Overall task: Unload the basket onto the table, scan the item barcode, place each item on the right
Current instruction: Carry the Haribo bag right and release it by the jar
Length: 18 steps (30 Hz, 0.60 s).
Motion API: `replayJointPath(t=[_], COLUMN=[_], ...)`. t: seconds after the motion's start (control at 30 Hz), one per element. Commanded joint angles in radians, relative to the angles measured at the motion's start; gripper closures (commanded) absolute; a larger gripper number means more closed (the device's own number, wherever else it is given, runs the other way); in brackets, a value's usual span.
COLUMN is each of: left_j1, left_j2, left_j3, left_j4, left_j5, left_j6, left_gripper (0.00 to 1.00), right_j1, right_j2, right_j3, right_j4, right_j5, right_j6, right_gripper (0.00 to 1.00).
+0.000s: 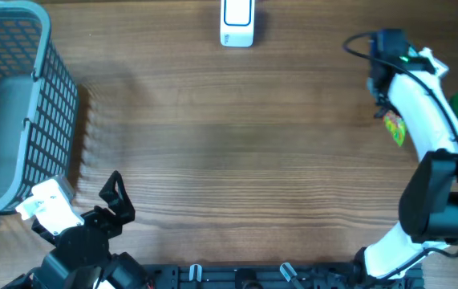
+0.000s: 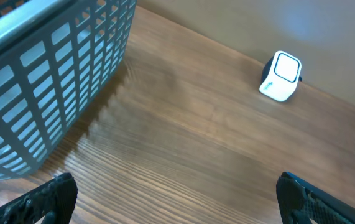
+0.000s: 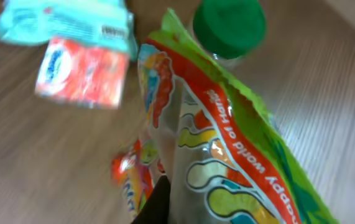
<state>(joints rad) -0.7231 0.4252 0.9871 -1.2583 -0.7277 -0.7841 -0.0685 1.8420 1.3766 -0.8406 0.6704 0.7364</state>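
Wood-grain counter (image 1: 229, 160) runs from the arm bases to the far edge. Nearest, the left pincer (image 1: 115, 194) sits by the near corner of the basket (image 1: 56, 80) — released, jaws wide, nothing between them. Further out on the right, the right pincer (image 3: 158, 202) is clenched on a candy bag (image 3: 227, 155), gripping its lower edge in the wrist view. Whether the bag hangs clear of the wood I cannot tell. Beyond it lie a green-capped bottle (image 3: 229, 28), a teal pack (image 3: 65, 18) and a red pack (image 3: 81, 71). Farthest, at the middle of the far edge, stands the white scanner (image 1: 237, 24), well apart from the bag. I judge the pick done and the carry in hand. The next move calls for letting the bag go here, among the items on the right.
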Motion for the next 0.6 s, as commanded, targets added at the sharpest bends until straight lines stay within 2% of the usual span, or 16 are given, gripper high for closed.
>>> replayJointPath(t=[0.0,0.03,0.07,0.1,0.13,0.3,0.47,0.57], left_j1=[0.006,0.006,0.006,0.006,0.006,0.006,0.006,0.006], left_j2=[-0.003,-0.003,-0.003,-0.003,-0.003,-0.003,-0.003,-0.003], left_j3=[-0.002,-0.002,-0.003,-0.002,-0.002,-0.002,-0.002,-0.002], left_j4=[0.000,0.000,0.000,0.000,0.000,0.000,0.000,0.000], left_j5=[-0.002,-0.002,-0.002,-0.002,-0.002,-0.002,-0.002,-0.002], left_j6=[-0.013,-0.013,-0.013,-0.013,-0.013,-0.013,-0.013,-0.013], left_gripper=[0.00,0.00,0.00,0.00,0.00,0.00,0.00,0.00], right_j1=[-0.058,-0.068,-0.075,-0.076,-0.076,-0.068,-0.068,-0.068], right_j2=[-0.008,-0.011,-0.016,-0.020,-0.028,-0.113,-0.300,-0.449], right_j3=[-0.015,-0.005,0.012,0.027,0.051,0.206,0.285,0.288], right_j4=[0.092,0.101,0.103,0.101,0.095,0.006,0.010,-0.012], right_j5=[-0.157,-0.193,-0.229,-0.256,-0.293,-0.510,-0.748,-0.799], right_j6=[-0.200,-0.216,-0.231,-0.251,-0.278,-0.282,-0.283,-0.285], right_gripper=[0.93,0.80,0.52,0.11,0.01,0.00,0.00,0.00])
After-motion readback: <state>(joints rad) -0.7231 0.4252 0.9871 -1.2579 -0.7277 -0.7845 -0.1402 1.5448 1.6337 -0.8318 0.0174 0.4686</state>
